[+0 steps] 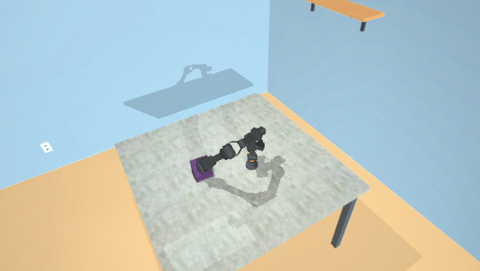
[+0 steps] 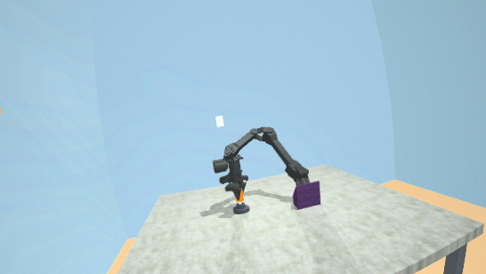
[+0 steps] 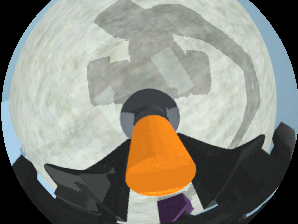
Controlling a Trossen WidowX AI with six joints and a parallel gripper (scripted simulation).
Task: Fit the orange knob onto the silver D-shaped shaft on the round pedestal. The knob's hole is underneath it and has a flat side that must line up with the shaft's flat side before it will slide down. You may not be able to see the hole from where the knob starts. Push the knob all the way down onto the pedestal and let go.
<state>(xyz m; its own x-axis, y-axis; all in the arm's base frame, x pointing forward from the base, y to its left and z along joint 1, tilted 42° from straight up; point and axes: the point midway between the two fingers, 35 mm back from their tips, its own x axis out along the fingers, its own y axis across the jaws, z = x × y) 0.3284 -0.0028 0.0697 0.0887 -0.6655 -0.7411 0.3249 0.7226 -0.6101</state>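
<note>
1. You have a square-cornered table (image 1: 176, 211) (image 2: 378, 222) (image 3: 55, 100) in front of you, its top mottled pale grey-green
2. You can see a dark, straight leg (image 1: 344, 224) (image 2: 455, 260) under one corner
3. On the tabletop you'll find the round, dark pedestal (image 1: 251, 166) (image 2: 241, 209) (image 3: 126, 121), sitting flat and well in from the edges
4. You also have the arm's purple base block (image 1: 203, 177) (image 2: 308, 196) (image 3: 171, 209) standing on the top, apart from the pedestal
5. You'll notice the arm's grey shadow (image 1: 257, 199) (image 2: 218, 211) (image 3: 250, 85) falling across the surface near the pedestal
</note>
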